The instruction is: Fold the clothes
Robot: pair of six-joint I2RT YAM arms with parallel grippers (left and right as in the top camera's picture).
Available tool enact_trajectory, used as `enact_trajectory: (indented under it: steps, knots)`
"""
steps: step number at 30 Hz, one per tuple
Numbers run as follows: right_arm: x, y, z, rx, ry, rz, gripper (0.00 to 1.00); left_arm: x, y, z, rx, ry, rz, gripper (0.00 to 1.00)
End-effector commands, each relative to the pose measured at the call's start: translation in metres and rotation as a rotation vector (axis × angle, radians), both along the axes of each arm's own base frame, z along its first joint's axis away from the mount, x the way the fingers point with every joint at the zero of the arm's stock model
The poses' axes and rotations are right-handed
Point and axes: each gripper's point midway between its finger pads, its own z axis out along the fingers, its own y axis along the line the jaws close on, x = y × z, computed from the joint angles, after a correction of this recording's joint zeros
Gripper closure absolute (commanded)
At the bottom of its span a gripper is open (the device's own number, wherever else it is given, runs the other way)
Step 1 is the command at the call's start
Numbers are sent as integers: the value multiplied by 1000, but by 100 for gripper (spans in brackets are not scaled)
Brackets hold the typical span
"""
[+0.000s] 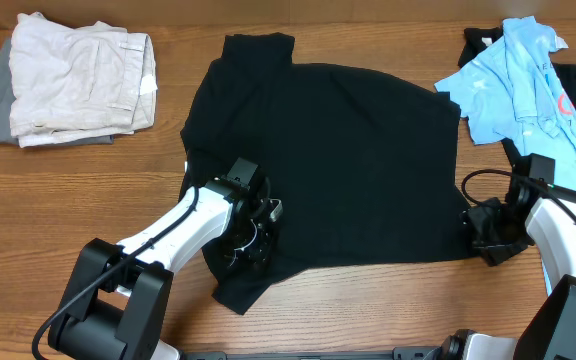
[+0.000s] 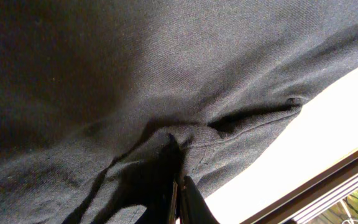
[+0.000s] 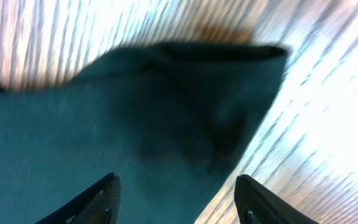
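Step in hand is judged to be the bottom-up fold of the black shirt (image 1: 338, 170), which is spread flat at the centre of the table (image 1: 88, 200), collar end toward 9 o'clock. The light blue polo (image 1: 513, 80) is left lying at the table's 2 o'clock, and a beige folded pile (image 1: 73, 85) sits at 10 o'clock, well apart from the work. To do it well, both lower corners should be gripped firmly before any lift, raised together at an even height, and carried straight toward 12 o'clock so the fold line stays square. Uneven pull would likely skew the cloth or drag the near sleeve under. The left gripper (image 1: 258, 235) is set at the shirt's 7 o'clock. In the left wrist view its jaws are seen pressed together with a ridge of black fabric pinched between them, so the shirt is held there. The right gripper (image 1: 483, 235) is set at the shirt's 4 o'clock, over the lower right corner. In the blurred right wrist view its jaws stand well apart with the corner lying between them, not clamped. Contact with the cloth cannot be told through the blur. A grip on that corner is judged necessary before lifting.
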Motion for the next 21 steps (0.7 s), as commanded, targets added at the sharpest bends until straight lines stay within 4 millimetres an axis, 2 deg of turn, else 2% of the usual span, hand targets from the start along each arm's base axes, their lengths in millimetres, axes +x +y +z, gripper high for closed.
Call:
enact_trajectory:
  steps: [1,6,12,18,21]
  knots:
    - [-8,-18,-2,-56,20,-44,37,-6,0,-3,5,26,1,96]
    - [-14,-30,-9,-56,46,-69,37,-6,0,-3,5,25,1,96]
    - [-19,-30,-23,-34,96,-62,38,-7,0,-3,7,29,1,96]
    - [-17,-30,-31,-29,109,-57,49,-7,0,-3,7,28,1,96]
    - [-15,-32,-32,-33,101,-58,49,-7,0,-3,7,29,1,96]
